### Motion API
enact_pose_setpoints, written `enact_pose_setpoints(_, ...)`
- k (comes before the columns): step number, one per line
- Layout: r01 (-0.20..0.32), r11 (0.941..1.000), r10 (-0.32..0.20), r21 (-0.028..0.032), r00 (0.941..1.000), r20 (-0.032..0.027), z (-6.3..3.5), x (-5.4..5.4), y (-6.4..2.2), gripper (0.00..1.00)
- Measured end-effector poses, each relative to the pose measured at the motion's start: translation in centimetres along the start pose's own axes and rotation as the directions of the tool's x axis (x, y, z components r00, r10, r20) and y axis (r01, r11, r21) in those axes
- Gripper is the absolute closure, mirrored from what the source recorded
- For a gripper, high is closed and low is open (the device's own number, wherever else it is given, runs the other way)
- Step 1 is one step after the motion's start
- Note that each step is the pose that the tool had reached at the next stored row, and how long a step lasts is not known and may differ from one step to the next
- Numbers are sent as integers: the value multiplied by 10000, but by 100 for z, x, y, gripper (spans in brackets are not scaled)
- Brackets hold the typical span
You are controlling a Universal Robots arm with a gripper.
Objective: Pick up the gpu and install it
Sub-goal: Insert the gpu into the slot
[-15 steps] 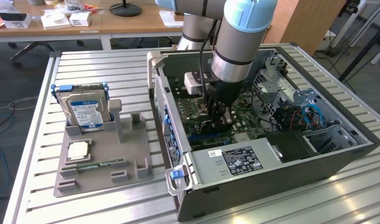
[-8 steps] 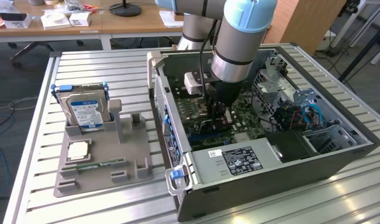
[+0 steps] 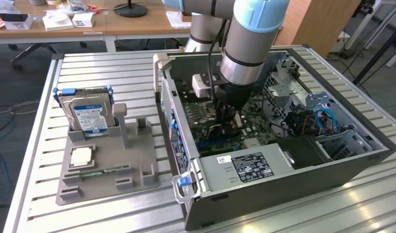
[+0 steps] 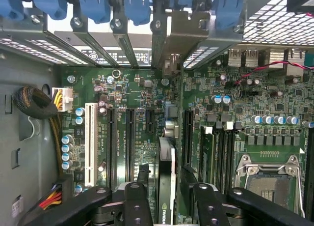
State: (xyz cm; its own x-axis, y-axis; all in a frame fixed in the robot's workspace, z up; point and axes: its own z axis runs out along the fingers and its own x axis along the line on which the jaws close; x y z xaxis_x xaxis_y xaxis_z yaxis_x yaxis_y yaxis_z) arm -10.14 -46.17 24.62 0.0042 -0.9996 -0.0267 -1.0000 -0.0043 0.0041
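Note:
The gpu [image 4: 167,172] stands on edge in a slot of the green motherboard [image 4: 132,88], its metal bracket reaching up to the case's rear slot openings. My gripper [image 4: 169,206] straddles the card, with one black finger [image 4: 135,201] on each side and a gap between each finger and the card. The jaws are open and hold nothing. In the exterior view my gripper [image 3: 229,124] reaches down into the open computer case [image 3: 282,179] over the motherboard, and it covers most of the card there.
On the table at the exterior view's left, a grey holder [image 3: 107,165] carries a silver hard drive [image 3: 87,114], a square chip [image 3: 81,155] and a green RAM stick [image 3: 100,171]. Inside the case are the power supply [image 3: 249,167], a drive cage, cables [image 4: 34,103] and the CPU socket [image 4: 267,179].

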Motion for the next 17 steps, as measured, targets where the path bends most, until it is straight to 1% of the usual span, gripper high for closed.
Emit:
enact_pose_setpoints(5, 1, 10000, -1, 40, 10000, 32, -91, -2, 1, 61)
enact_pose_setpoints(9, 2, 10000, -2, 83, 10000, 55, -190, -5, 1, 61)
enact_pose_setpoints(17, 3, 9999, -4, 161, 10000, 63, -424, -11, 2, 61)
